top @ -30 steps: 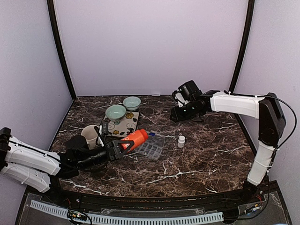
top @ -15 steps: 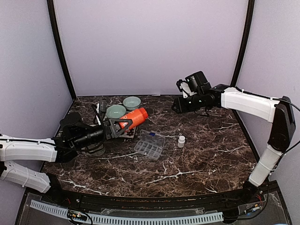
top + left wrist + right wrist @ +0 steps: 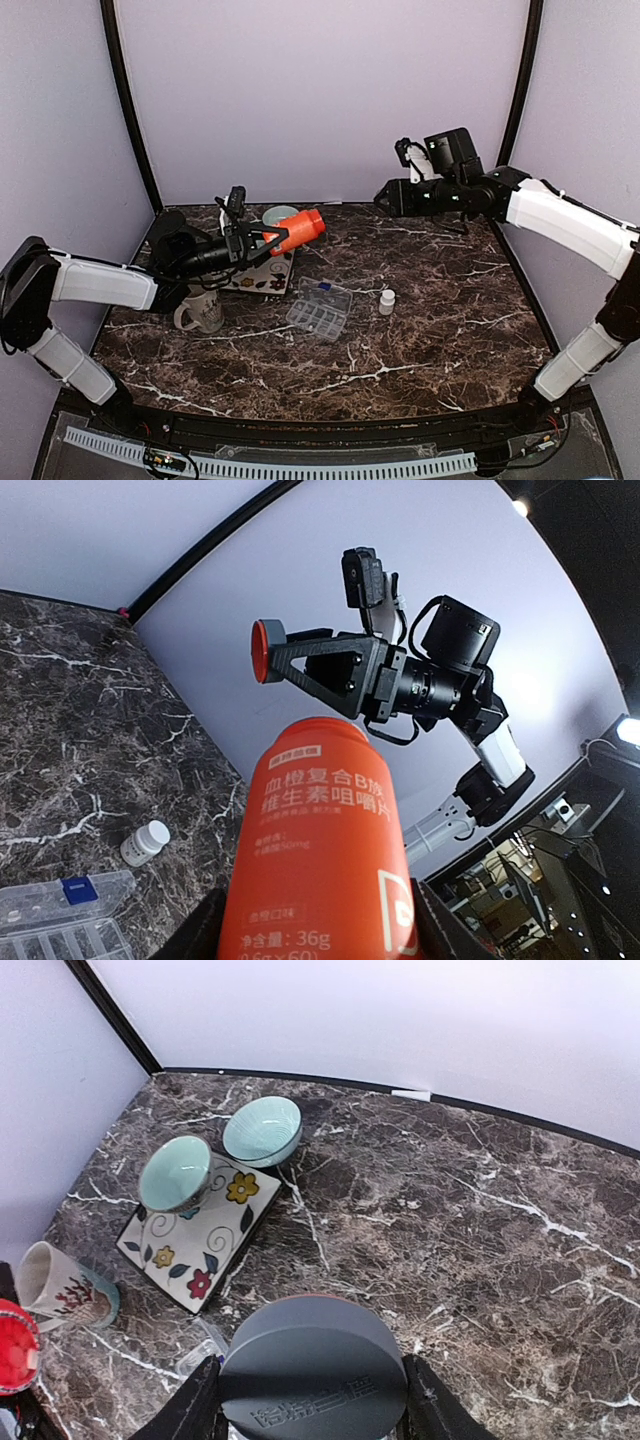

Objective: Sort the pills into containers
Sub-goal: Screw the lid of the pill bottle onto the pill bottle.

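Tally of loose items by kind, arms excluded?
bottles: 2 (orange bottle, small white bottle)
pale green bowls: 2
mug: 1
organiser box: 1
floral plate: 1
cap: 1
total: 8

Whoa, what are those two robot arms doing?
The left gripper holds an orange pill bottle in the air, tipped on its side. The right gripper is raised too, and pinches a round cap that probably belongs to that bottle. The clear organiser box lies on the table next to a small white bottle. The orange bottle is not over the box yet.
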